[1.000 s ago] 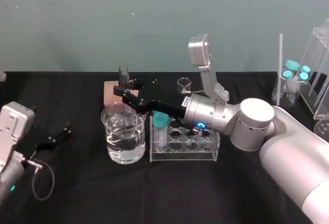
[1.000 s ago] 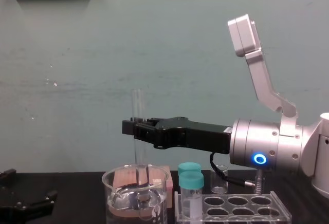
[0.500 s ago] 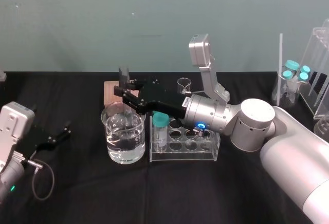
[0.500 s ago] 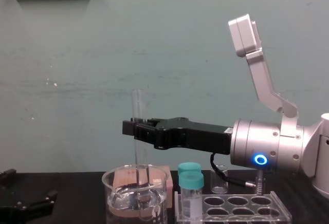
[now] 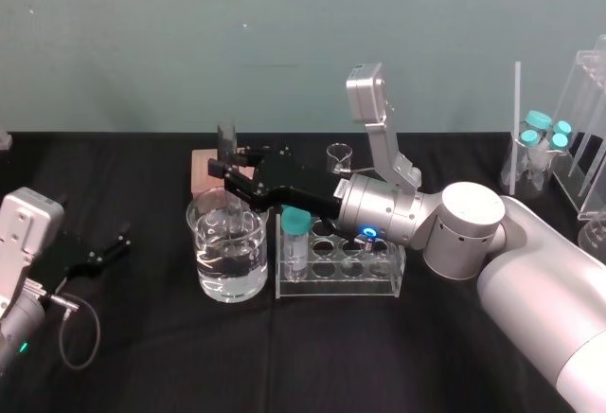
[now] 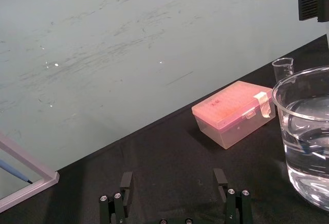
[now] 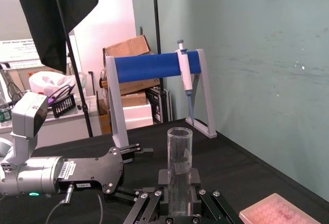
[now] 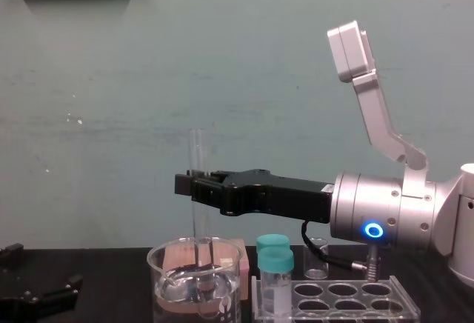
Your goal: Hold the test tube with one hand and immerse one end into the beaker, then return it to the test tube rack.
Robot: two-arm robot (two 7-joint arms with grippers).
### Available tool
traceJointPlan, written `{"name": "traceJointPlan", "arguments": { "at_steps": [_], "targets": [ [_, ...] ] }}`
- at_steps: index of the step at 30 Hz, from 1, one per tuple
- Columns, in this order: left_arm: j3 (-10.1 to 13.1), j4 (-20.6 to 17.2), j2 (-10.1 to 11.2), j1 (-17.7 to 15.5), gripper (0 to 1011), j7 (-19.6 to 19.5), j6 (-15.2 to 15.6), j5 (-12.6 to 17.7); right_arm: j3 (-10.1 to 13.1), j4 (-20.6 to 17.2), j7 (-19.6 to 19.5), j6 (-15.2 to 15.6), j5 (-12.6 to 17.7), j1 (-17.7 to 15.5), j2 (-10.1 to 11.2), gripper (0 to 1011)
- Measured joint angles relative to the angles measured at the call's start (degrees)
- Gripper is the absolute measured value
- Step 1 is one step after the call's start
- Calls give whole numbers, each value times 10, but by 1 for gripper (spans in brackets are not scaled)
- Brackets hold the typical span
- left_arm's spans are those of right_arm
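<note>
Right gripper [image 8: 194,184] clamps test tube [image 8: 196,149] upright, lower end in beaker [image 8: 167,264] water. Pink box [image 5: 202,171] behind, rack [image 5: 338,266] with capped vial [image 5: 296,238] just right. Left gripper [image 5: 104,247] open, low over tabletop [image 5: 142,356].

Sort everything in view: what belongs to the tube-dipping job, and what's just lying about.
Job: test tube, right gripper holding it in the beaker, test tube rack.
Lying about: pink tip box, teal-capped vial, tiny beaker, pipette, idle left gripper.

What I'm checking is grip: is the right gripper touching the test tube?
Touching. In the right wrist view, the right gripper clamps the upright test tube between its fingers.
</note>
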Motion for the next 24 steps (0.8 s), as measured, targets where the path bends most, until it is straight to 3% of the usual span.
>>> {"name": "traceJointPlan", "arguments": {
  "at_steps": [24],
  "targets": [
    [0,0,0,0,1000,0,0,0,0,3,0,-2,0,3,-1,226]
  ]
}}
